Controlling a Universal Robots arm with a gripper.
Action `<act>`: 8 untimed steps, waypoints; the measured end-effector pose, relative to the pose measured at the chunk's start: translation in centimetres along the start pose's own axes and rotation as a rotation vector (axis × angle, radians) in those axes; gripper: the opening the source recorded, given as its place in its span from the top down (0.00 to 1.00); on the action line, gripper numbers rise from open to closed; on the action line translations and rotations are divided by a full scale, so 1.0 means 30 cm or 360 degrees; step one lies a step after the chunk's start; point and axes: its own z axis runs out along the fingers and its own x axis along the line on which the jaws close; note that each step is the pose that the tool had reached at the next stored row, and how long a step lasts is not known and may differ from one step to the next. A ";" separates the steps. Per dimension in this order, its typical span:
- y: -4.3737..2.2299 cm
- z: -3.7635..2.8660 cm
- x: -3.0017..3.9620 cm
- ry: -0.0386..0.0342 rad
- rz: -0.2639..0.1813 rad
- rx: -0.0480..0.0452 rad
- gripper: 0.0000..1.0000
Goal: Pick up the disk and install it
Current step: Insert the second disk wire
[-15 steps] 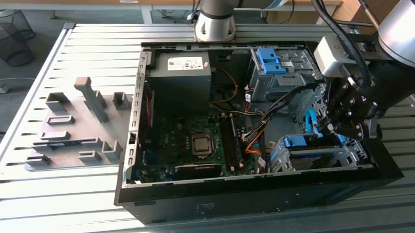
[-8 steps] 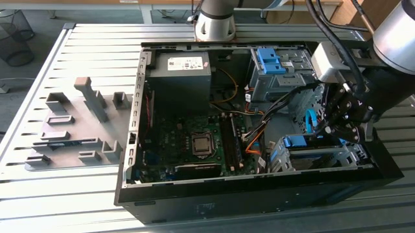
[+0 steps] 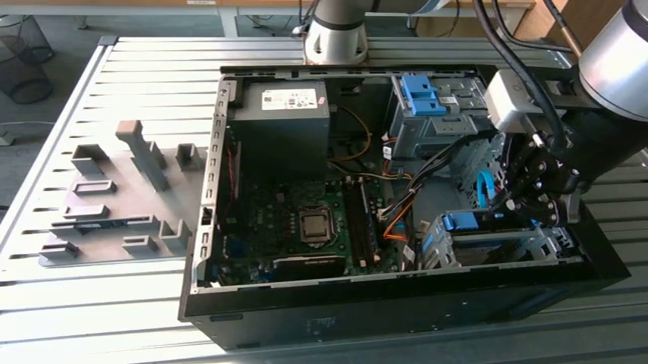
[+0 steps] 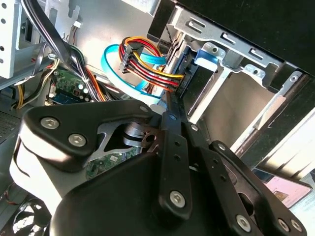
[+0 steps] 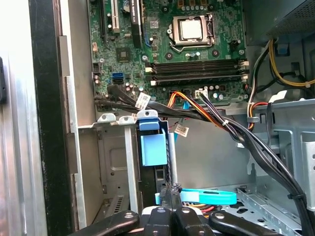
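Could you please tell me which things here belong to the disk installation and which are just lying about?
In the job: disk, drive bay, gripper.
Lying about: grey fixtures, power supply, motherboard, upper blue bracket.

Daylight falls hard across the slatted table (image 3: 121,68) in the exterior view, washing its slats pale toward ten o'clock, while the open computer case (image 3: 303,318) holds deep shadow. In the second wrist view the linkage (image 4: 123,196) up close is soft. Glare whitens the case wall (image 5: 12,123) at nine o'clock in the first wrist view.
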 end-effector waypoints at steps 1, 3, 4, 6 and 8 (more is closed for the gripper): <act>0.000 -0.008 -0.001 0.0000 0.0000 0.0000 0.89; 0.001 -0.032 -0.002 0.0000 0.0000 0.0000 0.89; 0.001 -0.038 -0.002 0.0000 0.0000 0.0000 0.89; 0.001 -0.041 -0.003 0.0000 0.0000 0.0000 0.89; 0.001 -0.042 -0.003 0.0000 0.0000 0.0000 0.89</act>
